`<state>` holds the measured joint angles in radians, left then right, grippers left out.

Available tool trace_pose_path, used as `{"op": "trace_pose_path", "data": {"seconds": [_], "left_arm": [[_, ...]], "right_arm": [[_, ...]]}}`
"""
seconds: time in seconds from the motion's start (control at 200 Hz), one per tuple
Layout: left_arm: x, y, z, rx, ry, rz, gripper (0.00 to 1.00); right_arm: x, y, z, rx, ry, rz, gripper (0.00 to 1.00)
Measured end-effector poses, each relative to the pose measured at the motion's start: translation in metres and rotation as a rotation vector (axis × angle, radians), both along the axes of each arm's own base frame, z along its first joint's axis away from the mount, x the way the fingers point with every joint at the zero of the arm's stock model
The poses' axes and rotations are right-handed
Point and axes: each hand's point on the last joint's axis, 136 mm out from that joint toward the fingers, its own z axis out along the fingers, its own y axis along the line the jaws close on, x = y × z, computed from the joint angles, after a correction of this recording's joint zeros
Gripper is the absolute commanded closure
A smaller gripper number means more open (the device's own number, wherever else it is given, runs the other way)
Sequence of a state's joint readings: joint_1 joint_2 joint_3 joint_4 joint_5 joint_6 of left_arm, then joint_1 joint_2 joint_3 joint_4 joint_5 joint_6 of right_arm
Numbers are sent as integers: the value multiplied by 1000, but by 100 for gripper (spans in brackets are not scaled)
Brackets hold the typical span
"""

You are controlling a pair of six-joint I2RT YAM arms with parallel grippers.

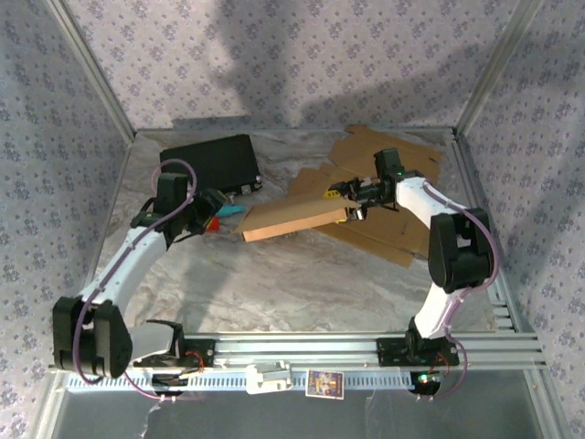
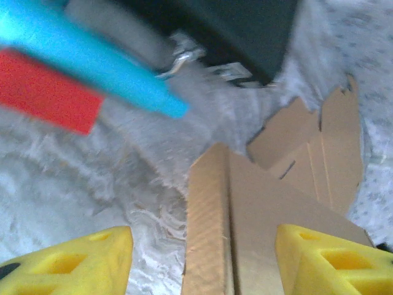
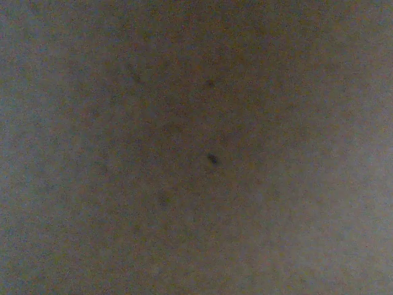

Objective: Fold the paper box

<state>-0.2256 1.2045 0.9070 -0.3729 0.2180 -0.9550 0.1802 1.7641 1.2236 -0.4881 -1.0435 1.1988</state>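
The paper box (image 1: 292, 218) is a long, partly folded strip of brown cardboard held slantwise above the middle of the table. My right gripper (image 1: 345, 203) is at its right end, with fingers above and below the edge, shut on it. In the right wrist view, dim brown cardboard (image 3: 196, 147) covers the lens. My left gripper (image 1: 212, 212) hovers just left of the box's near-left end, apart from it. In the left wrist view its yellow fingers (image 2: 73, 264) stand partly open, and the box's folded edge (image 2: 209, 209) shows beyond the gap.
A black case (image 1: 208, 163) lies at the back left. A red block (image 2: 49, 92) and a blue tool (image 2: 92, 61) sit right beside the left gripper. Flat cardboard sheets (image 1: 393, 229) are spread under and behind the right arm. Patterned walls close in the table.
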Motion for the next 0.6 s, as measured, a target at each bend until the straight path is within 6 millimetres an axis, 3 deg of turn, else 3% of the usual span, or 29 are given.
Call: {"op": "trace_pose_path", "data": {"seconds": [0.13, 0.265, 0.335, 0.425, 0.605], "left_arm": [[-11, -44, 71, 181, -316, -300, 43], [-50, -74, 112, 375, -639, -577, 40], [-70, -77, 117, 467, -782, -688, 36], [-90, -78, 111, 593, -906, -836, 32], [-106, -90, 87, 784, -974, -1154, 28]], "right_arm": [[-9, -8, 2, -2, 131, -60, 55], [-17, -13, -2, -7, 238, -91, 57], [-20, -14, -2, -5, 271, -95, 57], [-26, -16, -3, -5, 309, -94, 57], [-49, -16, -10, 6, 391, -70, 58]]}}
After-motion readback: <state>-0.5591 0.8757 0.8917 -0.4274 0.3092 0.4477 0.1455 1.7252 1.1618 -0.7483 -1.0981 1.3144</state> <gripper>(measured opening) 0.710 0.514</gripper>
